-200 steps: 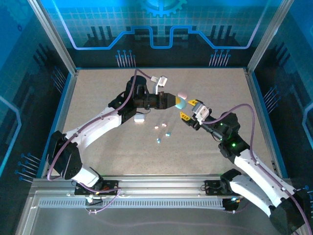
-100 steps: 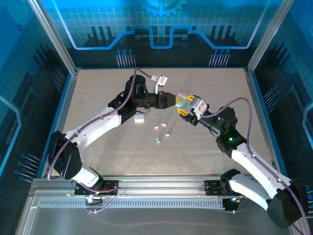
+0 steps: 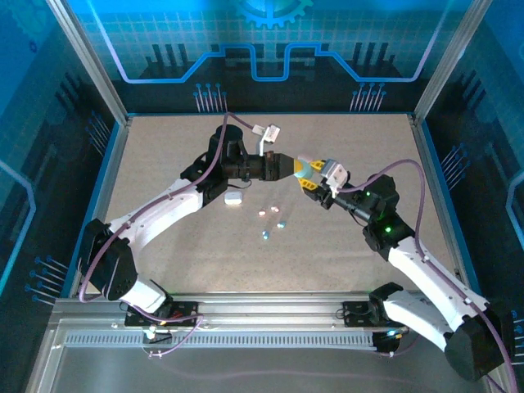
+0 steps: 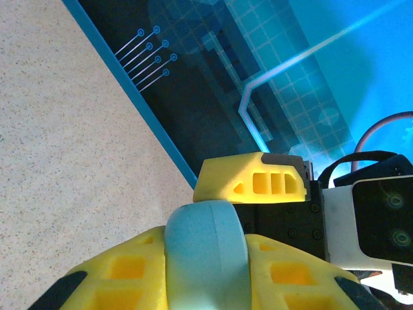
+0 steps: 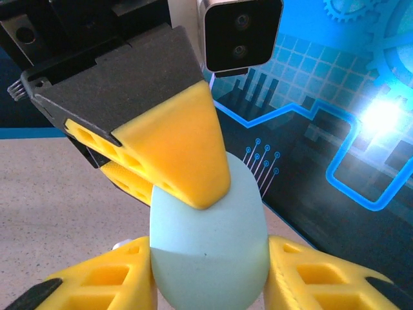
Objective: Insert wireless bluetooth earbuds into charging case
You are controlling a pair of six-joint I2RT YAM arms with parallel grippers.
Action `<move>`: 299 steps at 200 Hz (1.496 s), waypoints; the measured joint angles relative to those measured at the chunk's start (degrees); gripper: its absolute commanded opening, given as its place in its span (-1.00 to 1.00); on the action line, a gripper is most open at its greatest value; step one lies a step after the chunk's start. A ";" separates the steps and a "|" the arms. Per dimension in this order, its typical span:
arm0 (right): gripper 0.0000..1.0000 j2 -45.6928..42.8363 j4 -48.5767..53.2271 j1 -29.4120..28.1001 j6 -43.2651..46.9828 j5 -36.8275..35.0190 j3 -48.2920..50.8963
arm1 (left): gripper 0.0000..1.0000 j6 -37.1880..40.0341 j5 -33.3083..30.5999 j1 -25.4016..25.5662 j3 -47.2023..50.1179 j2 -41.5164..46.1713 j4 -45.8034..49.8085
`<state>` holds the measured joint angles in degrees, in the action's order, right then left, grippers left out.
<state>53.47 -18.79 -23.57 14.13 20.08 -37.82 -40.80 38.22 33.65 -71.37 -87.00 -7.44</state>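
Note:
A pale blue pebble-shaped charging case (image 3: 303,170) hangs above the middle of the table, closed, between both grippers. My left gripper (image 3: 295,168) is shut on it from the left. In the left wrist view the case (image 4: 206,255) is pinched between the yellow fingers (image 4: 116,278). My right gripper (image 3: 312,177) comes from the right, and in the right wrist view the case (image 5: 210,245) touches both of its fingers (image 5: 316,278). Several tiny earbuds lie on the table below: a pink one (image 3: 262,213), a pale one (image 3: 274,210) and blue ones (image 3: 281,223).
A white charging case (image 3: 233,198) lies on the table under the left arm. Another blue earbud (image 3: 265,235) lies nearer the front. Blue side walls (image 3: 115,164) fence the speckled table (image 3: 164,155).
The right gripper has moved left toward the left gripper and closed its fingers onto the blue case. The left arm has held still with the case.

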 measured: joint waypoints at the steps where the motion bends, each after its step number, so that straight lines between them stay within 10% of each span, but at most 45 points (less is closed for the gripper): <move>1: -0.23 0.07 0.28 0.02 0.00 0.15 -0.17 | -0.45 0.00 -0.02 -0.02 0.00 0.00 -0.04; 85: -0.32 2.75 13.14 2.14 -6.12 13.14 -8.59 | 0.28 13.25 -0.46 0.11 2.03 5.14 1.57; 178: -0.35 9.14 29.97 3.45 -4.63 32.81 -20.83 | 0.06 39.52 4.76 0.11 15.08 13.75 -5.51; 299: -0.34 10.51 37.68 3.50 0.79 35.47 -23.06 | 0.10 42.29 7.74 0.11 14.86 13.79 -5.29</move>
<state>63.99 18.90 -20.08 14.92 55.55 -60.88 1.50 45.95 33.76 -56.51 -73.21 -12.73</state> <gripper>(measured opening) 0.346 0.549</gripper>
